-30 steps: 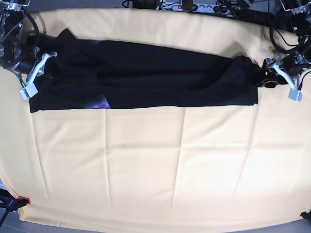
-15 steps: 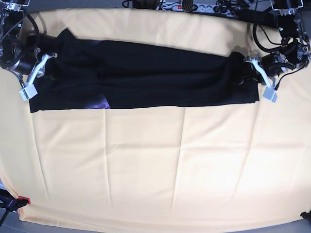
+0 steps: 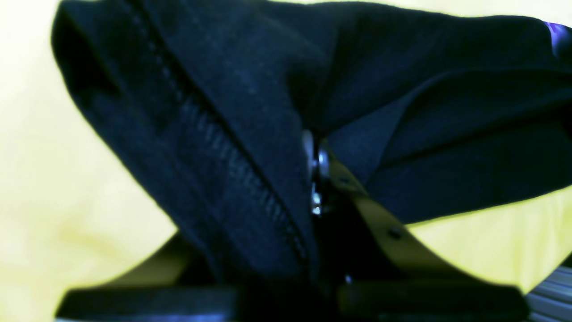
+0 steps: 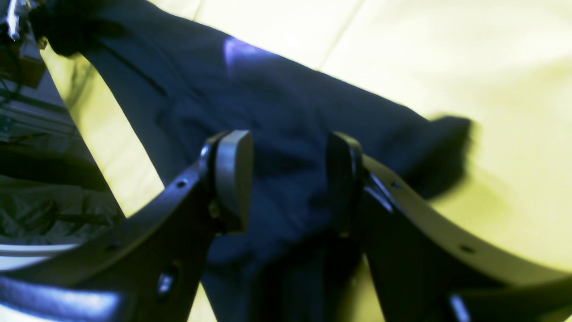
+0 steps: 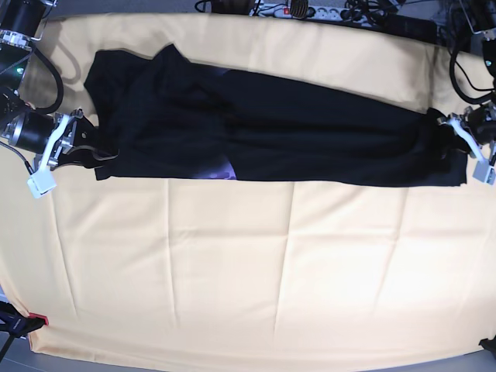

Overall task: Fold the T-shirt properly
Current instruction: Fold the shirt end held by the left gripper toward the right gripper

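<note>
T-shirt (image 5: 271,132), black stitched cotton, lies long, left gripper (image 3: 315,179) clamping it, right gripper (image 4: 286,174) parted.

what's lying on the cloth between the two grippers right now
The black T-shirt, stretched lengthwise from the right gripper to the left gripper, as the base view shows; nothing else lies there.

T-shirt (image 5: 287,136) lies stretched side to side across the far part of the cloth (image 5: 256,271) covering the tabletop. Near part of the cloth bare. Left tool (image 5: 473,151) at the shirt's end on the base view's right, clamped on its edge. Right tool (image 5: 58,151) at the opposite end, jaws apart over the fabric. Power strip (image 5: 298,11) and cables (image 5: 364,11) behind the far edge.
</note>
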You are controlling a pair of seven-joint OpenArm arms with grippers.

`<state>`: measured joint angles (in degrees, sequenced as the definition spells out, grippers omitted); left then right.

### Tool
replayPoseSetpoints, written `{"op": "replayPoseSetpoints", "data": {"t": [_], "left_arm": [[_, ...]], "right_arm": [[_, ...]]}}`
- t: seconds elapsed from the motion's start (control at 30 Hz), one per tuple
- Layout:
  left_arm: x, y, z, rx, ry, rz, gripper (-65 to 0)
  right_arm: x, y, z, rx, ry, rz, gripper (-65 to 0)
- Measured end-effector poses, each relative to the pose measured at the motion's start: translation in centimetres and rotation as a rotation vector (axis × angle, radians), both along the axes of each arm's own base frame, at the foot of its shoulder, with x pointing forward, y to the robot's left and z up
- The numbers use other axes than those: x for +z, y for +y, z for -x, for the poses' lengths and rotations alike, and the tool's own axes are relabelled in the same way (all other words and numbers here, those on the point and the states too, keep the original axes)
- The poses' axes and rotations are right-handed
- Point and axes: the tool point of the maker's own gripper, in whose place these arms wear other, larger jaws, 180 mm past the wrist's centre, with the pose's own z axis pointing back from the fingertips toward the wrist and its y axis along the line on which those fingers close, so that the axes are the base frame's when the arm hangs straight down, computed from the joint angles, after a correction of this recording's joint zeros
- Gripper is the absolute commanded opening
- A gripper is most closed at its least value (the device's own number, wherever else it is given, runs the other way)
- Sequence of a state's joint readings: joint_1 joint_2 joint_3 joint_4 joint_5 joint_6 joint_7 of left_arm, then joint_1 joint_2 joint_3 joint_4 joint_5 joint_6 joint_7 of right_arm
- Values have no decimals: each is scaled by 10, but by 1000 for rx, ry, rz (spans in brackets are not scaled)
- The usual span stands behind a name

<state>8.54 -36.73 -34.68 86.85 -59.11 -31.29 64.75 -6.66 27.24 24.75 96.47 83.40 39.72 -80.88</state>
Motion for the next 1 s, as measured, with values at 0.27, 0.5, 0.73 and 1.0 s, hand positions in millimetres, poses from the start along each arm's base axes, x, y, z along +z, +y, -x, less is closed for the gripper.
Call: {"op": "replayPoseSetpoints", "data": {"t": [0.27,0.5,0.73,1.0], "left_arm": [[33,-41,18,-223,-10,204,-650],[36,-86,19,-260,-70,285,-650],[37,-150,19,-364,-185,417,-650],[24,-205,21,-413,-180,535,-604]], "right_arm": [[-2,5,1,-2,3,-19,-354],[-23,10,2,-35,43,23,-354],[-26,23,2,-43,43,-17,-354],[-26,22,2,-43,43,-14,-354]]}}
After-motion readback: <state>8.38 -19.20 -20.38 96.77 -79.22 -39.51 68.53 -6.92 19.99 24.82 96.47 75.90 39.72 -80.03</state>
